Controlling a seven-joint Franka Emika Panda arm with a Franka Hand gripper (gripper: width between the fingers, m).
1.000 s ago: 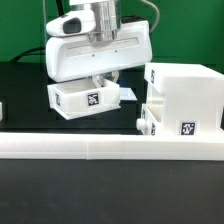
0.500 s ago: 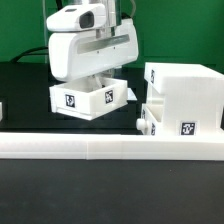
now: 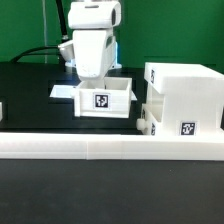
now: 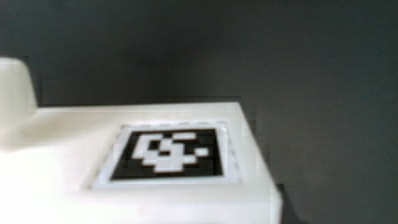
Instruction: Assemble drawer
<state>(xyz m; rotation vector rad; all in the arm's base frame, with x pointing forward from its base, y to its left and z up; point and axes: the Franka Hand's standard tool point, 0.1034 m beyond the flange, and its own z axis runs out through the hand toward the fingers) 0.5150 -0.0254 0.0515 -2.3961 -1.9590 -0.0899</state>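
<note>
In the exterior view my gripper (image 3: 97, 84) reaches down into a small open-top white tray (image 3: 106, 102) with a square tag on its front wall. The jaws stand shut on the tray's wall, with the fingertips hidden inside it. The tray sits low over the black table, just to the exterior view's left of the tall white housing (image 3: 184, 92). A second tray with a round knob (image 3: 143, 125) sits in the housing's lower slot. The wrist view is blurred and shows a white tagged face of the tray (image 4: 169, 150) close up.
A long low white rail (image 3: 110, 148) runs across the front. A flat white board (image 3: 63, 92) lies behind the held tray. A small white part (image 3: 2, 110) shows at the exterior view's left edge. A green wall stands at the back.
The gripper has turned with the tray. The tray's tagged wall now faces the camera squarely, nearer the housing.
</note>
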